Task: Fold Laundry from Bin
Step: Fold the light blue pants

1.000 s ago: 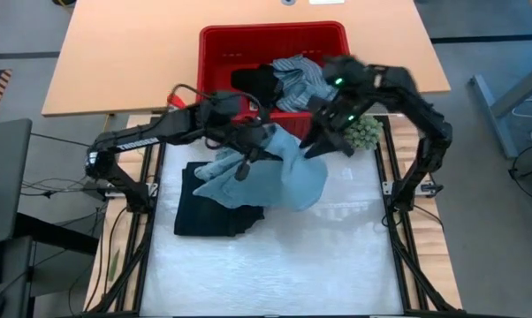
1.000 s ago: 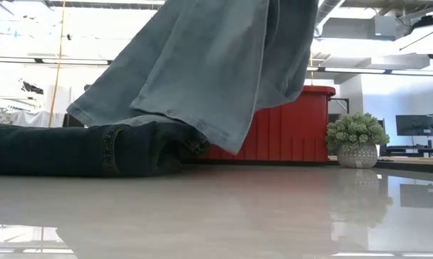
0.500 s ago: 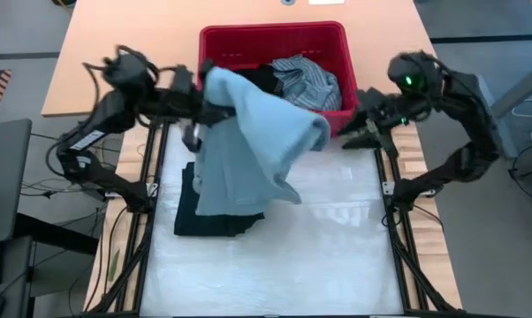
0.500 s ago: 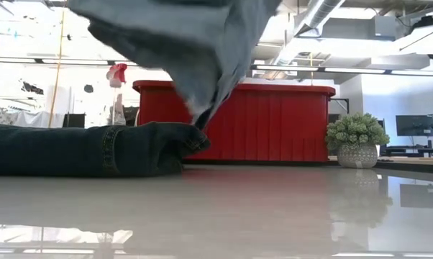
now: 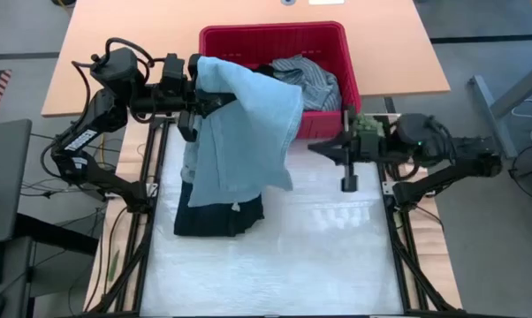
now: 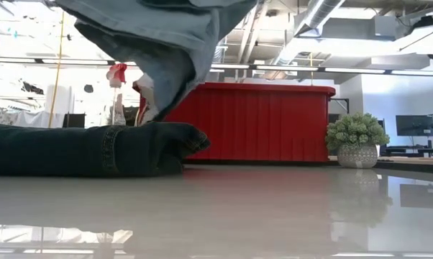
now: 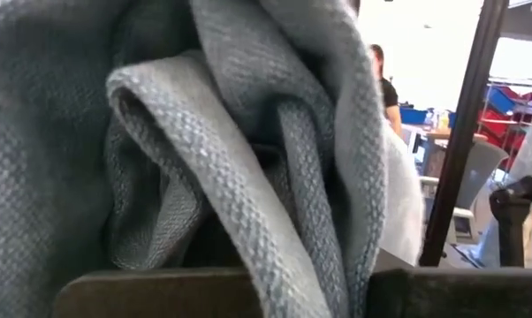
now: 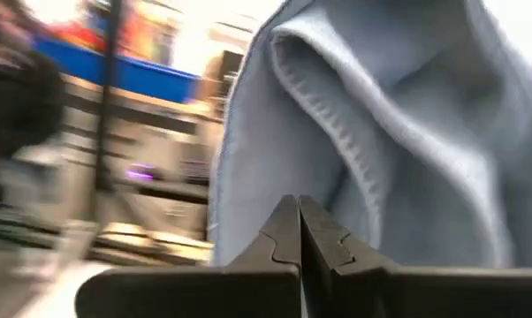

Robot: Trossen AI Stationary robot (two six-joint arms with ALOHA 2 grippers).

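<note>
A light blue garment (image 5: 239, 132) hangs from my left gripper (image 5: 193, 93), which is up beside the red bin's (image 5: 337, 40) near left corner, fingers shut on cloth. In the low view the garment's lower end (image 6: 155, 93) reaches down to a folded dark navy piece (image 5: 215, 216) lying flat on the table; whether they touch, I cannot tell. A blue-white striped shirt (image 5: 308, 81) lies in the bin. My right gripper (image 5: 314, 147) is shut on nothing just to the right of the hanging garment, fingers pointing at it. My left gripper is shut on a bunch of folds (image 7: 248, 203) at the light blue garment's upper end, several layers together. The fingers show dark against the cloth in the high view. The garment hangs slack below the gripper, lifted off the table.
A small green fuzzy ball in a pot (image 5: 367, 129) stands by the right arm near the bin's right corner. A spray bottle with a red trigger (image 6: 117, 78) stands behind the dark piece. The white mat's near half (image 5: 284, 265) is bare.
My left gripper has risen and swung toward the table's far left, drawing the light blue garment up off the dark piece until it hangs. My right gripper has let go of the garment, pulled back toward the right edge, then come level beside it and shut.
</note>
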